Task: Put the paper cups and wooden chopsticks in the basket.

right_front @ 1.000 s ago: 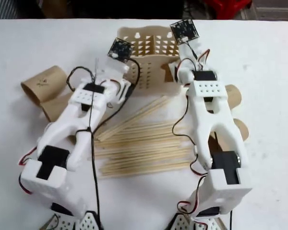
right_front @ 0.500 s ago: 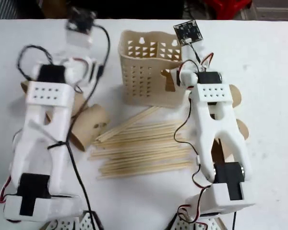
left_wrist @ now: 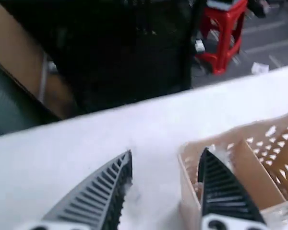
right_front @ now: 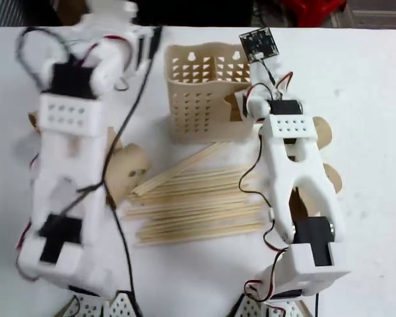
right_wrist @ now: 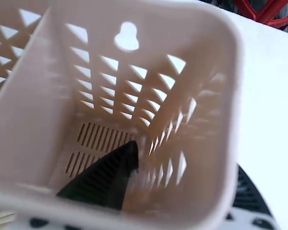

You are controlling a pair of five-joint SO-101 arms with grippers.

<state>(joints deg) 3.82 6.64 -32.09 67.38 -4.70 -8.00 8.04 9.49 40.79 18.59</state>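
Right gripper [right_wrist: 182,167] looks clamped on the basket [right_front: 201,99] wall at 3 o'clock, I'd guess to steady it, left gripper [left_wrist: 167,158] hangs empty around 11 with jaws apart, chopsticks [right_front: 198,205] piled at basket's 6, cups [right_front: 129,172] at the pile's 9 and 3.

A white table [right_front: 369,99] carries an upright perforated basket [right_front: 201,99] near its far edge, wooden chopsticks [right_front: 198,208] spread flat just in front of it, and paper cups [right_front: 129,170] lying on their sides at both ends of the chopsticks
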